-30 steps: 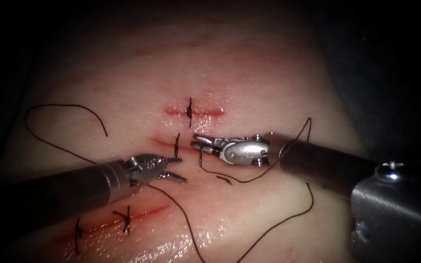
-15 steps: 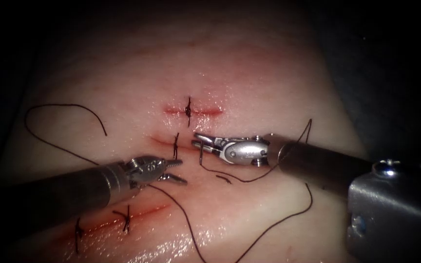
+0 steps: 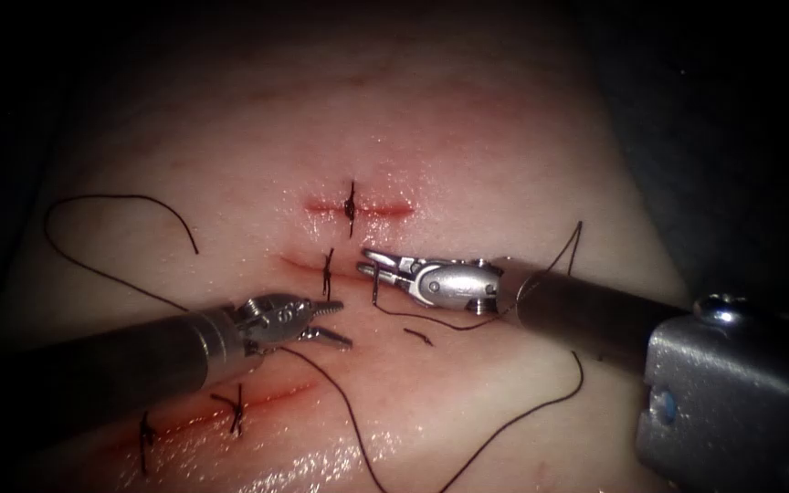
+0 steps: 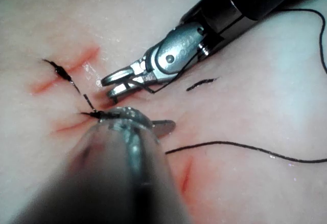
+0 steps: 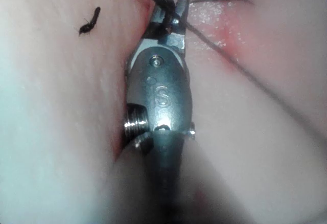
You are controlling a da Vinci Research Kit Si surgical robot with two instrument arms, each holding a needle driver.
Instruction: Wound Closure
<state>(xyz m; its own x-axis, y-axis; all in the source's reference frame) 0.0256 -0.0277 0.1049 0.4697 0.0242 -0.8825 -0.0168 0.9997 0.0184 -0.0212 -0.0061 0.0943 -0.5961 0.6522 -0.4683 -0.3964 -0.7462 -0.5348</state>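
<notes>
At centre frame in the endoscope view we see the right arm's silver needle driver (image 3: 369, 266), its jaws apart with the thin dark thread (image 3: 440, 324) draped over them, just right of the short red cut (image 3: 308, 266) in the pale pork tissue (image 3: 468, 146). The left arm's steel tool (image 3: 332, 322), lower left of centre, has its jaws apart and holds nothing. A cut end of dark thread (image 3: 418, 336) lies between them. We cannot make out the needle.
</notes>
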